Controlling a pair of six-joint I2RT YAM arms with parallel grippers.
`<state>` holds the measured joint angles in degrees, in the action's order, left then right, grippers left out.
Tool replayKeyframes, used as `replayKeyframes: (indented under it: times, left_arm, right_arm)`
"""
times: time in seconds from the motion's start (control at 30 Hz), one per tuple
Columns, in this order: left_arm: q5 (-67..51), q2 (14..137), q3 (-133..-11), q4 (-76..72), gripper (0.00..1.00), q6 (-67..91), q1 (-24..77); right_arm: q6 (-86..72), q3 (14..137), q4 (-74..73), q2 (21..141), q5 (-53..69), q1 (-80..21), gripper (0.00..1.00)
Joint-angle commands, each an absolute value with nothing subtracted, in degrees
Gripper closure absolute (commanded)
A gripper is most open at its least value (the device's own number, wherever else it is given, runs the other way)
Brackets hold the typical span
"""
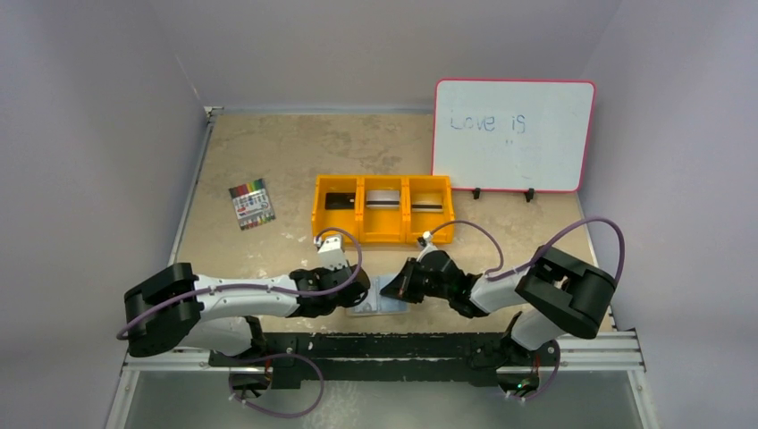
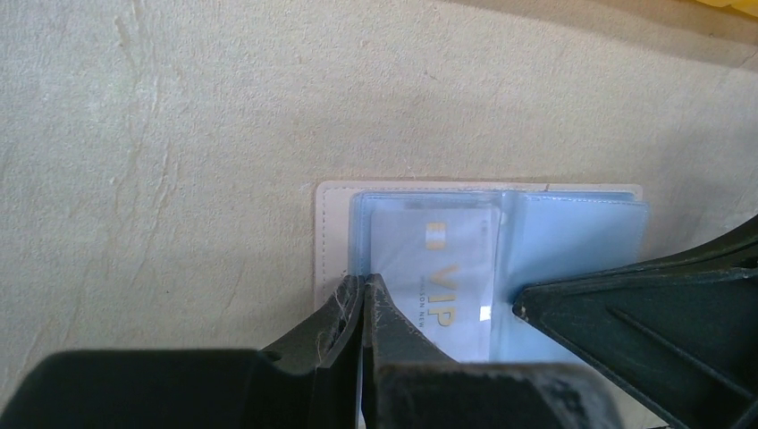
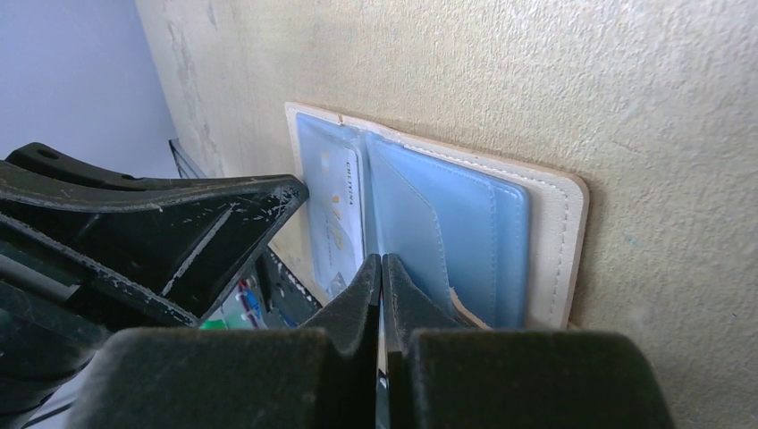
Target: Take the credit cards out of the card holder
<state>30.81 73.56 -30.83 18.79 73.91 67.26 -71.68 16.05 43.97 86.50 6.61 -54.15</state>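
At the near edge of the worktop (image 1: 268, 152), between the two arms, the card holder (image 1: 380, 302) lies open, blue panels up. The left jaws are pinched together on an edge of its clear sleeve, beside a pale VIP card (image 2: 438, 268); the right jaws are closed on a blue pocket flap. Light and floppy, it will likely lift or slide; the stiff, slick card wants gripping by an exposed edge while the holder is pinned.
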Motion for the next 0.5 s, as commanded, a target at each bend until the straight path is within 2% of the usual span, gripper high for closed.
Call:
replayKeyframes:
  times: [0.0,0.13,0.47]
  left_arm:
    - [31.08,73.2,-29.97,21.65,1.0,74.14,67.49]
    - [30.64,73.22,-29.97,20.99,1.0,73.93,67.54]
    - [29.98,72.56,-29.3,20.13,1.0,74.01,67.51]
  right_arm:
    - [-72.06,15.7,47.71,86.05,6.86,-53.71,1.0]
    - [-68.59,18.75,48.41,88.8,9.62,-53.73,0.88]
    - [-70.3,20.28,52.69,94.56,12.58,-53.73,0.8]
